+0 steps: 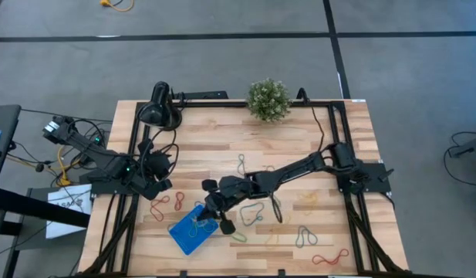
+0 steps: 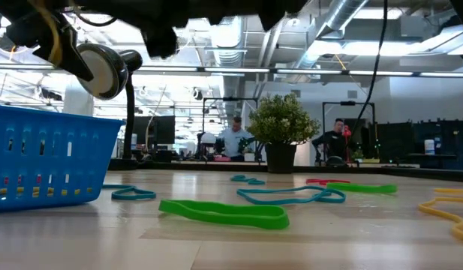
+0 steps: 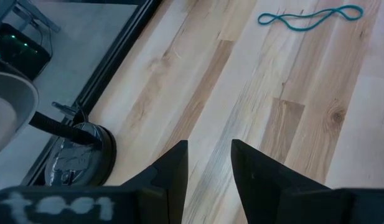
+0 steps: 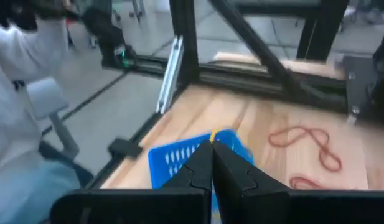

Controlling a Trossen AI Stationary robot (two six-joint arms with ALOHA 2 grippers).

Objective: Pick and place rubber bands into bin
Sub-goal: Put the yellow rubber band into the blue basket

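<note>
Wooden table (image 1: 222, 139) first: the slotted bright-blue bin (image 1: 193, 229) sits near its front-left. Right gripper (image 1: 219, 218) hovers over it, fingers pinched together around something yellow. Left gripper (image 3: 209, 163) is parted, empty. Colourful rubber bands (image 1: 251, 215) lie scattered.

bin (image 1: 190, 229) under right arm (image 1: 288, 171), lamp (image 1: 158, 108) and plant (image 1: 268, 99) at far edge

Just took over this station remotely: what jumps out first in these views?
The bright-blue bin sits near the table's front edge, left of centre, with the right gripper reaching across, shut, just above it. Coloured rubber bands lie scattered over the wood to its right, and the left gripper waits by the black lamp.
</note>
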